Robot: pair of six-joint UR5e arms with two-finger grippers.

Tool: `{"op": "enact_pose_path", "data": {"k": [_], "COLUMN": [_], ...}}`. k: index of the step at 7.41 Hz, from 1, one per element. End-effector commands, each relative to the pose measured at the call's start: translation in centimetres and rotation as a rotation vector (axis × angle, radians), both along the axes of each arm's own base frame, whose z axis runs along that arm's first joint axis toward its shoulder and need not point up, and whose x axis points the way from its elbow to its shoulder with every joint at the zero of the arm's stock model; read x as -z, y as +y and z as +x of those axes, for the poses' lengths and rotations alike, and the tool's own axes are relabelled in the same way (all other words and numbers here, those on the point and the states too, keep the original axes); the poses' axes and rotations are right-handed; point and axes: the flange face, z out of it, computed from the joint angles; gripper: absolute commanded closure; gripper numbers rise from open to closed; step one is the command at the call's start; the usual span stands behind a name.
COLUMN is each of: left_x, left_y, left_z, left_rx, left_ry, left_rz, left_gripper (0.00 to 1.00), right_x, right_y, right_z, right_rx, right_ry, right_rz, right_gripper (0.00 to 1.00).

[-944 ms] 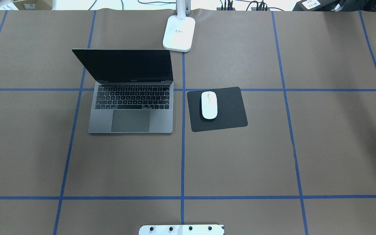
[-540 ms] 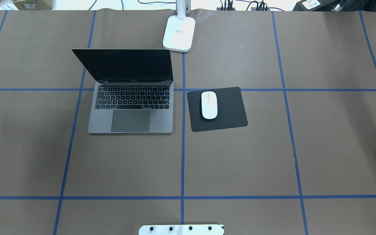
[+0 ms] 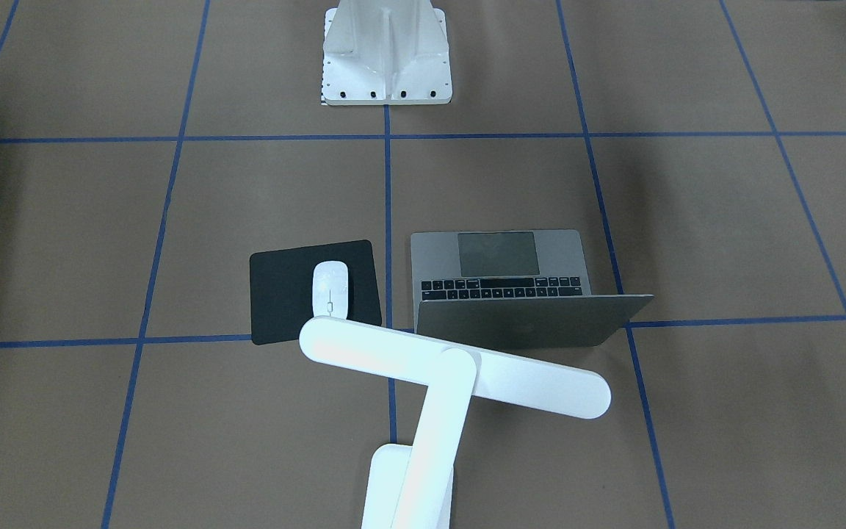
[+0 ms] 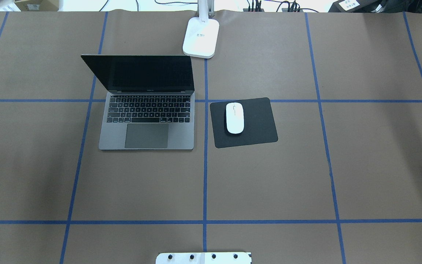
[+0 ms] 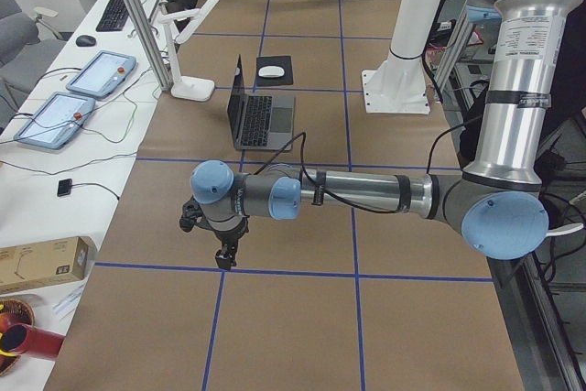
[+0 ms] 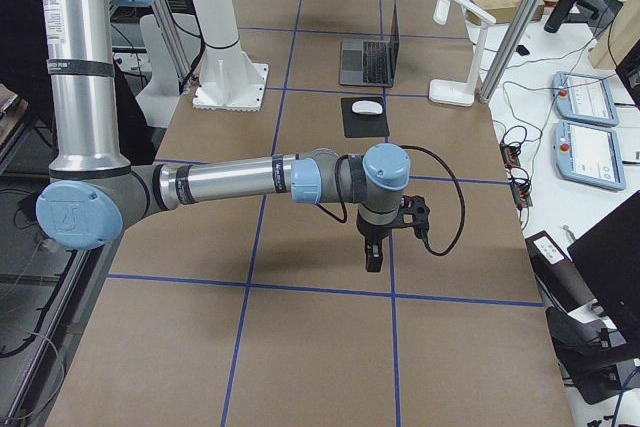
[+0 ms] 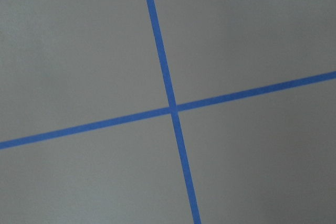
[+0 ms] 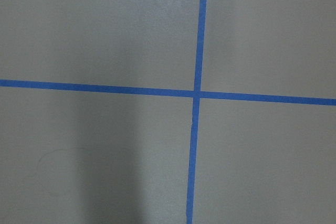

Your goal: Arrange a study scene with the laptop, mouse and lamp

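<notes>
Setup is judged complete: thin space-grey metal laptop [image 4: 147, 121] opened, small white oval mouse [image 4: 234, 118] on a black pad [image 4: 258, 124] beside it, white bar-headed lamp [image 3: 526, 382] behind; left tool [image 5: 224, 254] and right tool [image 6: 372, 255] are held well away, width cannot be told; no move is needed

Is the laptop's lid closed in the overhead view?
No, the laptop stands open, with its lid raised and its dark display facing the camera.
</notes>
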Motion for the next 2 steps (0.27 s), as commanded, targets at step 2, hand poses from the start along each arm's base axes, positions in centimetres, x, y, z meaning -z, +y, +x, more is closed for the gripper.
{"op": "enact_pose_path", "data": {"k": [2], "left_x": [-0.17], "left_y": [1.34], "left_z": [0.0], "left_rx": [0.002], "left_ry": [0.01], "left_rz": [-0.006], "left_gripper": [0.0], "right_x": [0.13], "right_y": [-0.11], "right_z": [-0.01], "right_rx": [-0.001], "right_ry": [0.0], "right_rz": [0.003], "right_gripper": [0.0]}}
